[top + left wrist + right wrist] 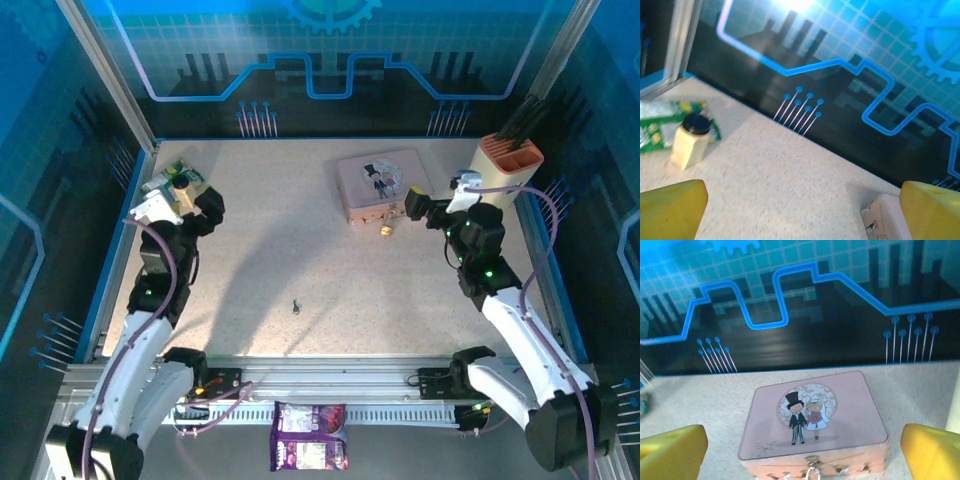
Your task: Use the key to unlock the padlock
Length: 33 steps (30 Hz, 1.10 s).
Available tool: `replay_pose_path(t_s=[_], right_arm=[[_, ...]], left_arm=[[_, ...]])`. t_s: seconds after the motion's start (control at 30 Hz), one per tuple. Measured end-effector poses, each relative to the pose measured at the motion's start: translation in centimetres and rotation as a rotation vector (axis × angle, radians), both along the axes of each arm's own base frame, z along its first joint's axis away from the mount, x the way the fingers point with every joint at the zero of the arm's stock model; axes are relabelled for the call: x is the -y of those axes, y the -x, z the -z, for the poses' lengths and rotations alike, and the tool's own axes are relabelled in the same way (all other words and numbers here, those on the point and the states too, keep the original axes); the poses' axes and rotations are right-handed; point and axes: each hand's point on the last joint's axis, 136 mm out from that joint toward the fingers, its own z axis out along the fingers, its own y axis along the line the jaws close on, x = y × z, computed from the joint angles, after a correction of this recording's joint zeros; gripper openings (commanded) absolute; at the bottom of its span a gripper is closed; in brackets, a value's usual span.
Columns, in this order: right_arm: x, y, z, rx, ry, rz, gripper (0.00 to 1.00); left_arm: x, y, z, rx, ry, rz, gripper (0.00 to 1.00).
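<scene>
The left gripper and right gripper both gape wide, empty. The padlock sits at the pink tin's near edge, just beside the right gripper; the key lies mid-table, well apart from both.

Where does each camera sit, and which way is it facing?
Top external: above and behind the arms, looking down on the table; both arms, left gripper and right gripper show.
Left wrist: faces the back wall past a jar; left fingertips below.
Right wrist: faces the tin; right fingertips below.
Shared: top and right wrist see the tin.
</scene>
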Motion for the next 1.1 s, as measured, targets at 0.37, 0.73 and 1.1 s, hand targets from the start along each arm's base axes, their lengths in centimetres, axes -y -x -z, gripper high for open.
replay_pose_path(t_s=[0.37, 0.73, 1.1], right_arm=[[-4.3, 5.6, 10.1, -0.471, -0.076, -0.174, 0.99], [-18.2, 13.6, 16.3, -0.734, 0.106, -0.485, 0.84], [-28.0, 16.7, 22.2, -0.939, 0.166, -0.595, 0.55]], left_arm=[[5.1, 2.9, 10.1, -0.387, 0.067, 0.241, 0.99], [13.0, 7.3, 14.8, -0.547, -0.007, 0.521, 0.99], [8.9, 8.4, 15.6, -0.536, -0.089, 0.346, 0.99]])
